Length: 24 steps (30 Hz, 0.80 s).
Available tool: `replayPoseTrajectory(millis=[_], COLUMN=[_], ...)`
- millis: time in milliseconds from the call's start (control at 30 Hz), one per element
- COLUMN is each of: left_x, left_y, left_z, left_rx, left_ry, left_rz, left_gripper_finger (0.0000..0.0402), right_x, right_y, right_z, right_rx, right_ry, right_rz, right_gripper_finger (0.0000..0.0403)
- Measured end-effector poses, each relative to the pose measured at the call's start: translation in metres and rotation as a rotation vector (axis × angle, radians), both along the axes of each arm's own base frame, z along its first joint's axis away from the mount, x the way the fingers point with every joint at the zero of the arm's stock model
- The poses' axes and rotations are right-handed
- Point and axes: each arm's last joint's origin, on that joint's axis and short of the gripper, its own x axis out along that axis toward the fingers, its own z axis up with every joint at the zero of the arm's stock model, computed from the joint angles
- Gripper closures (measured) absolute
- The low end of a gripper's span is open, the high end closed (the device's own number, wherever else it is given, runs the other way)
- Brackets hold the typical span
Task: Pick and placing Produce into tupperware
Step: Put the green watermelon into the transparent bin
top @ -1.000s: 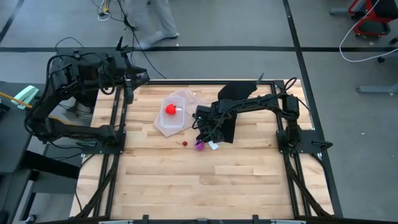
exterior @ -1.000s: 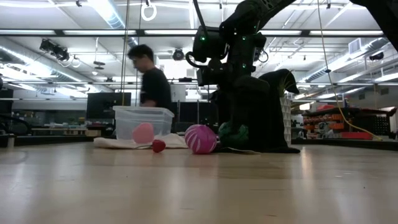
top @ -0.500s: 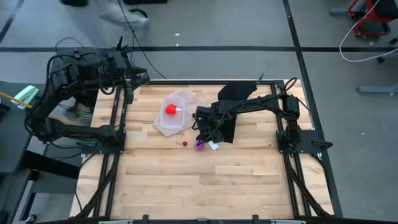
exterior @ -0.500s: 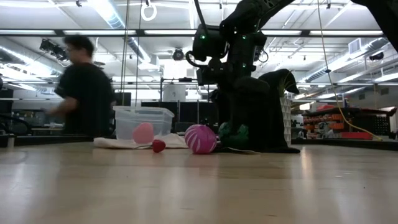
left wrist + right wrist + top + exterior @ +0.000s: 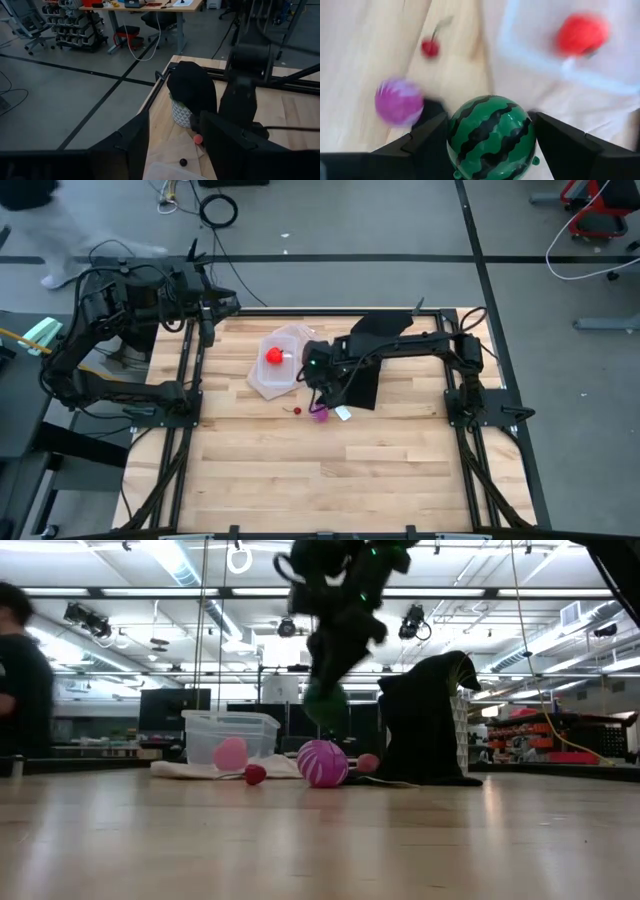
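Observation:
My right gripper (image 5: 316, 370) is shut on the green striped fruit (image 5: 491, 132), which also shows above the table in the low view (image 5: 325, 700), just right of the tupperware (image 5: 283, 370). The tupperware holds the red ball-like fruit (image 5: 272, 357). The magenta-purple fruit (image 5: 320, 413) and a tiny dark red one (image 5: 297, 410) lie on the table below the gripper. My left gripper (image 5: 172, 150) is open and empty at the table's far left corner. My right gripper pinches the green striped fruit between its two fingers, one finger (image 5: 427, 145) on each of its opposite sides (image 5: 456, 134). The fingers come from above, pointing down. The fruit is lifted clear of the table.
The black cloth (image 5: 375, 355) drapes over a white cup (image 5: 181, 114) right of the gripper. A small white scrap (image 5: 343, 413) lies by the magenta fruit. A small red piece (image 5: 367, 762) sits at the cloth's foot. A person stands at the far left in the low view (image 5: 20, 680).
My right gripper has risen and gone toward the tupperware, carrying the green striped fruit, which has left the table beside the cloth and now hangs clear. The small red piece behind it has come into sight. A person has walked leftward behind the table.

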Motion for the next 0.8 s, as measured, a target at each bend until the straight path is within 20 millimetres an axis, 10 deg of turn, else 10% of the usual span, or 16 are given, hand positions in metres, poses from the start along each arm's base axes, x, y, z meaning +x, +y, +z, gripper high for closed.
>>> replayPoseTrajectory(millis=[367, 800], left_x=[0.000, -0.001], left_y=[0.000, 0.000], left_z=[0.000, -0.001], left_rx=[0.001, 0.007], left_ry=[0.000, 0.017], left_rz=[0.000, -0.005], left_gripper_finger=[0.0215, 0.0216], right_x=[0.028, 0.055], right_y=[-0.005, -0.031], right_z=[0.079, 0.043], right_rx=[-0.046, 0.029], right_ry=[-0.425, -0.453], right_rz=[-0.008, -0.147], right_gripper_finger=[0.0110, 0.0114])
